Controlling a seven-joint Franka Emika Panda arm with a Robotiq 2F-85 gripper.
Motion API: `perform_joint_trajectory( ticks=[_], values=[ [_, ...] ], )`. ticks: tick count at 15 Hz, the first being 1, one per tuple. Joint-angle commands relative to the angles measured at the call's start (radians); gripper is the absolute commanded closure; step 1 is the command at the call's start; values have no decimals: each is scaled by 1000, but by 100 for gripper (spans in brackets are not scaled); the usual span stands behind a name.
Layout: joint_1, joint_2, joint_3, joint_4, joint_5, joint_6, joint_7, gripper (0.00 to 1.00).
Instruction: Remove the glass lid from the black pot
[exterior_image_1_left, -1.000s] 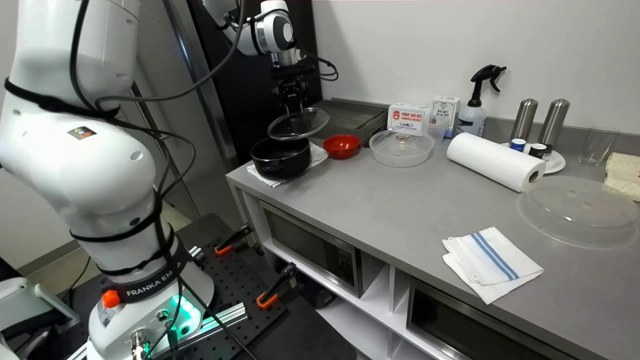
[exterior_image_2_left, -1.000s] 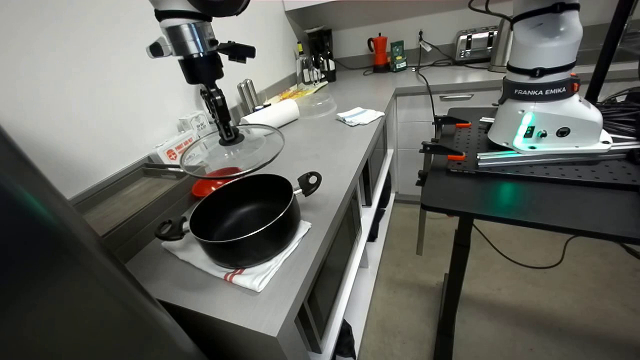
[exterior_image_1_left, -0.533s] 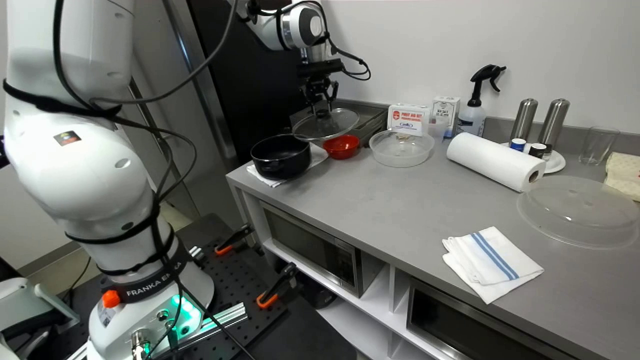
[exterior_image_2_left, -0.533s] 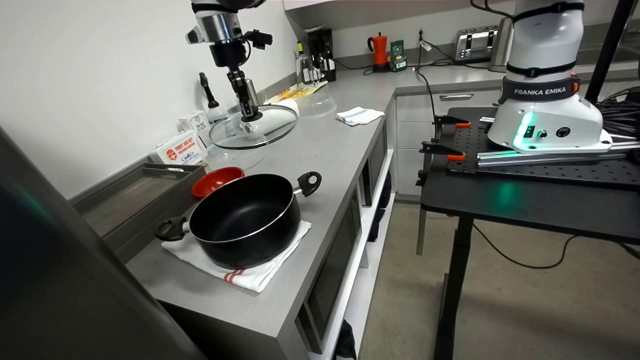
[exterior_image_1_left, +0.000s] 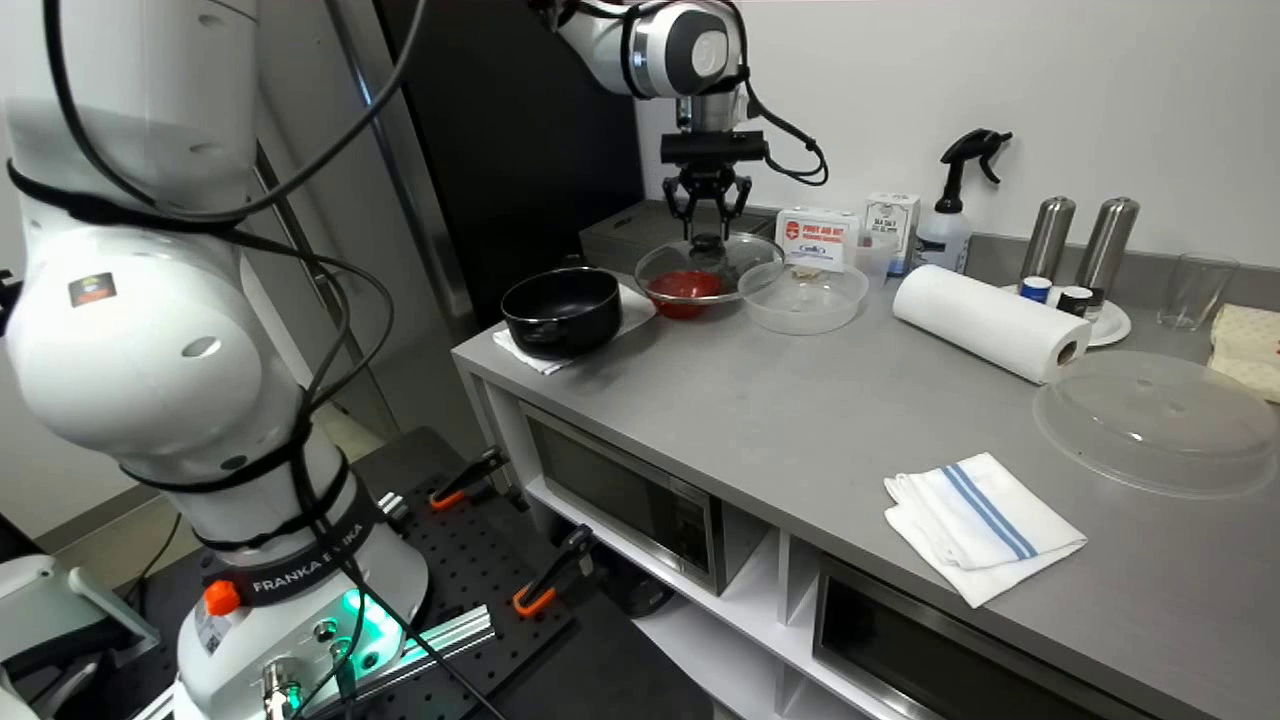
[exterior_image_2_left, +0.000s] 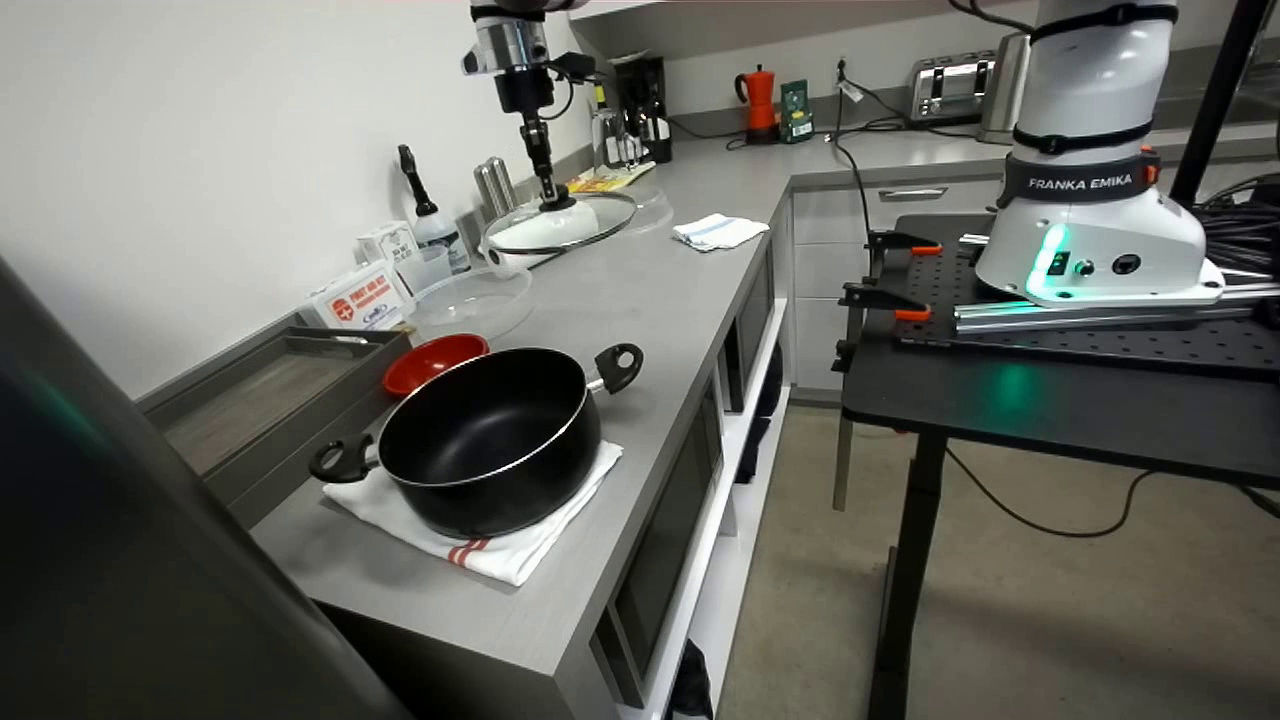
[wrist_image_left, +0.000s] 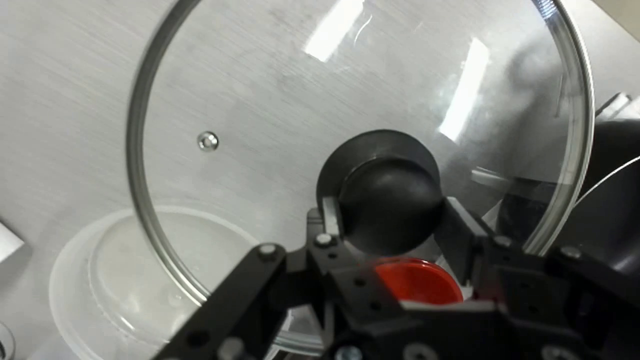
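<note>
The glass lid is held in the air, roughly level, in both exterior views (exterior_image_1_left: 752, 262) (exterior_image_2_left: 590, 232). In the wrist view the lid (wrist_image_left: 260, 95) fills much of the picture. My gripper (wrist_image_left: 390, 207) is shut on its round black knob, one finger on each side; it also shows in both exterior views (exterior_image_1_left: 707, 232) (exterior_image_2_left: 553, 198). The black pot (exterior_image_1_left: 562, 318) stands uncovered on a folded white towel. Its empty inside shows in an exterior view (exterior_image_2_left: 490, 440), and part of it in the wrist view (wrist_image_left: 612, 210). The lid is off to the pot's side, above the counter.
A red bowl (exterior_image_1_left: 685, 300) and a clear plastic container (exterior_image_1_left: 805, 305) sit below the lid. A grey tray (exterior_image_2_left: 270, 400), first aid box (exterior_image_1_left: 815, 240) and spray bottle (exterior_image_1_left: 942, 240) line the wall. A paper towel roll (exterior_image_1_left: 985, 320), clear dish (exterior_image_1_left: 1155, 430) and folded cloth (exterior_image_1_left: 985, 525) lie further along.
My gripper has carried the lid away from above the pot, along the counter past the red bowl toward the clear container. The pot has not moved.
</note>
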Motion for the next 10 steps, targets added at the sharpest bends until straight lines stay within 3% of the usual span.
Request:
perform_joint_trajectory(
  ticks=[1, 10],
  values=[
    [-61, -33, -15, -58, 84, 32, -72, 75],
    [-152, 77, -57, -85, 179, 180, -109, 75]
  ],
)
